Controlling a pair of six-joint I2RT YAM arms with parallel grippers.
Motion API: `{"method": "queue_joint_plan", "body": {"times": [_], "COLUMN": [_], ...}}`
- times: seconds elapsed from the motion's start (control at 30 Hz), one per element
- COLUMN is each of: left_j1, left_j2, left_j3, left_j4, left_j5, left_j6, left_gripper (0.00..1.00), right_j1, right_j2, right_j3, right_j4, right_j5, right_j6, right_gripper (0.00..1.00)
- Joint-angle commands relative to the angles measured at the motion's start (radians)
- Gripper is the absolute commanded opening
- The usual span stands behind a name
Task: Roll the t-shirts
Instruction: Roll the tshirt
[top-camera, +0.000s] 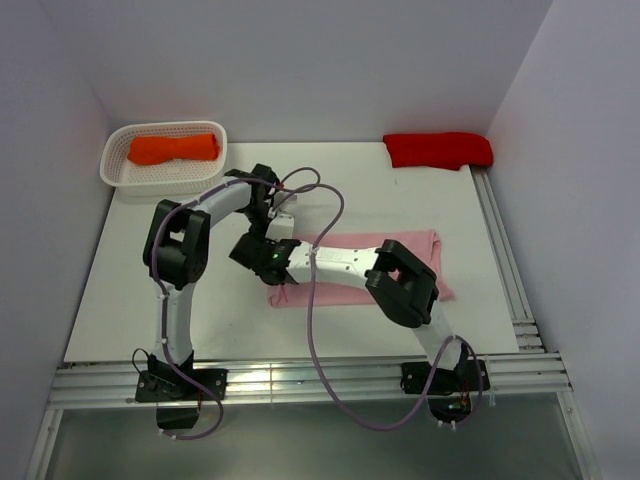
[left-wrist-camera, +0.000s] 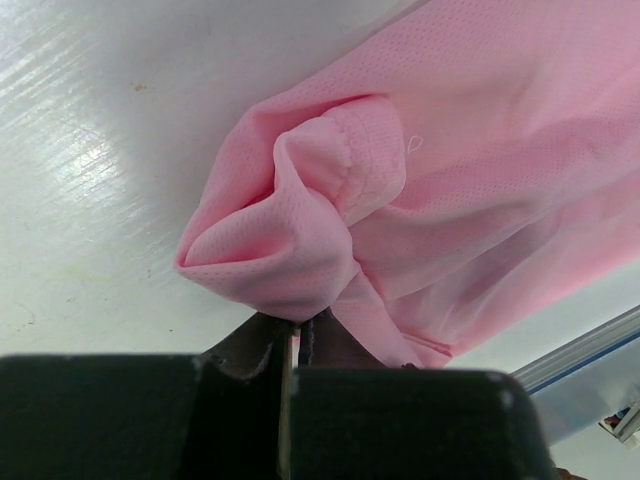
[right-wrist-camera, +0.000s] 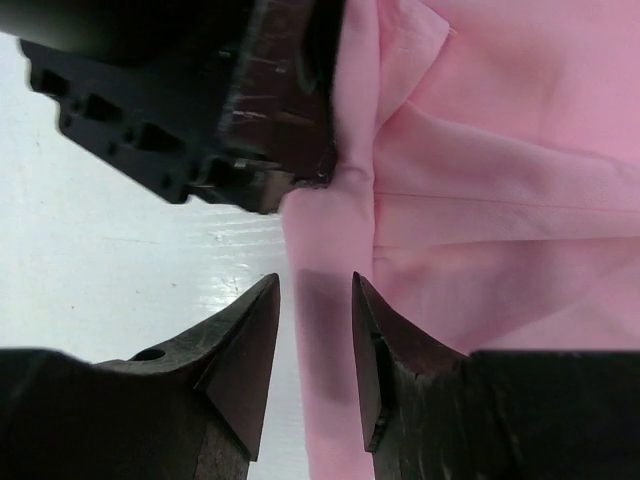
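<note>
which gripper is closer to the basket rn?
Left. The left gripper, shut on the pink shirt's left end, sits just off the basket's near-right corner. The right gripper is open around the same end, farther toward the bases.

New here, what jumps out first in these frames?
Both grippers meet at the left end of the pink t-shirt mid-table: the left gripper is shut on a bunched fold, the right gripper open astride the edge nearby. At the far edge, an orange bundle lies in a white basket at left, a red bundle at right.
</note>
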Motion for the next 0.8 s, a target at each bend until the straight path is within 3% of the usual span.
{"method": "queue_joint_plan", "body": {"times": [0.0,0.57,0.77], "left_j1": [-0.013,-0.025,-0.025], "left_j2": [0.014,0.031,0.04], "left_j3": [0.029,0.068,0.085], "left_j4": [-0.025,-0.059,-0.067], "left_j5": [-0.031,-0.034,-0.039], "left_j6": [0.002,0.002,0.002], "left_gripper": [0.0,0.0,0.0], "right_j1": [0.02,0.06,0.078], "right_j2": [0.023,0.267,0.333], "right_j3": [0.08,0.37,0.465], "right_j4": [-0.075,-0.35,-0.485], "right_j5": [0.109,0.208,0.211], "right_j6": [-0.023,-0.009,0.034], "right_gripper": [0.43,0.44,0.38]}}
